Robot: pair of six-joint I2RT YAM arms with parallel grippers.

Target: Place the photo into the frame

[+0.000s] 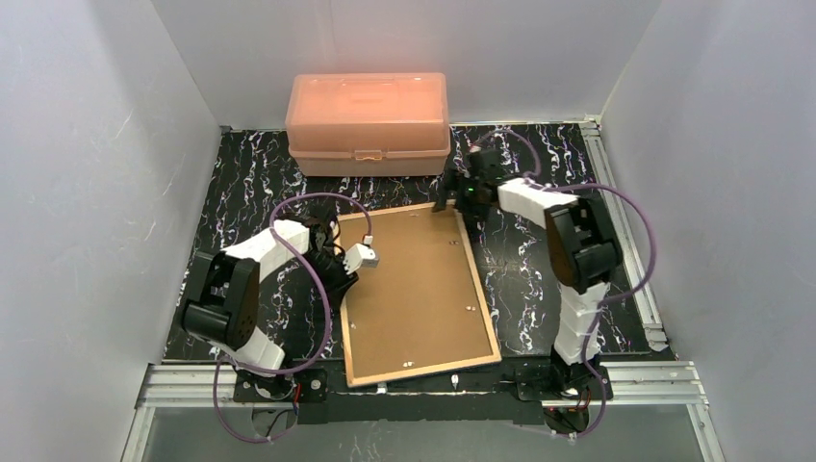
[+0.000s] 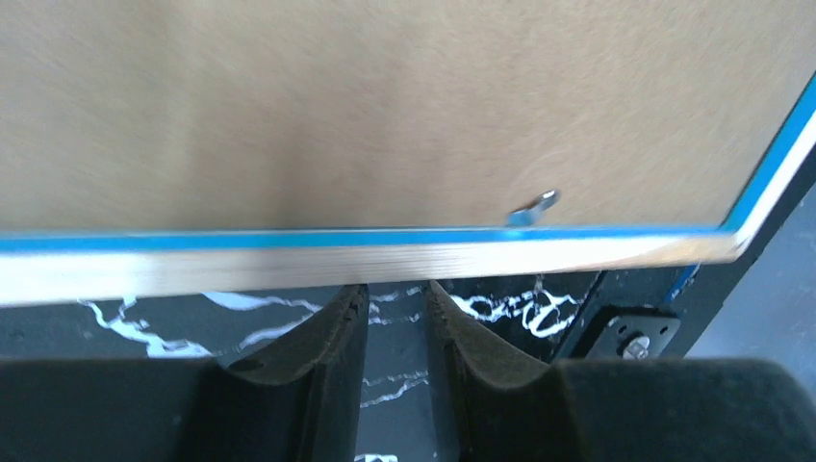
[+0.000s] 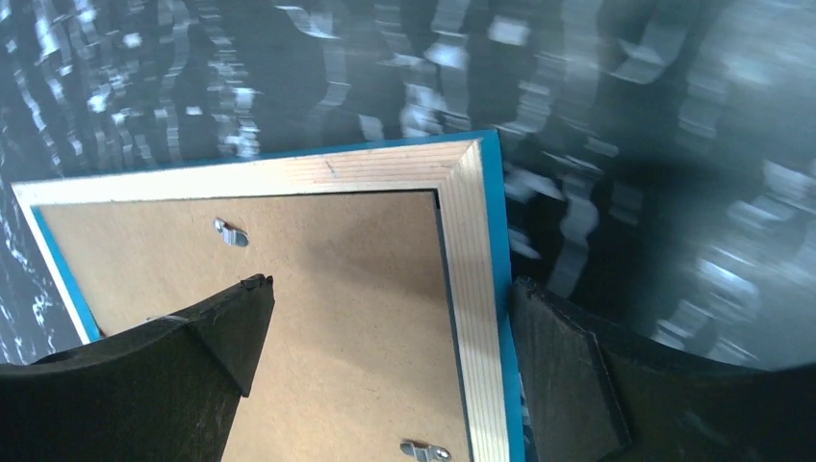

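The frame lies back side up mid-table, showing brown fibreboard, tan wooden edges and a thin blue rim. My left gripper sits low at its left edge. In the left wrist view its fingertips stand a narrow gap apart just short of the wooden edge, with only table between them. My right gripper hovers over the frame's far right corner. It is wide open there, with one finger over the backing and the other outside the blue rim. The photo is out of view.
A salmon-pink plastic box stands shut at the back, just beyond the frame. Small metal turn clips dot the backing. Aluminium rails run along the right side and the near edge. White walls close in the workspace.
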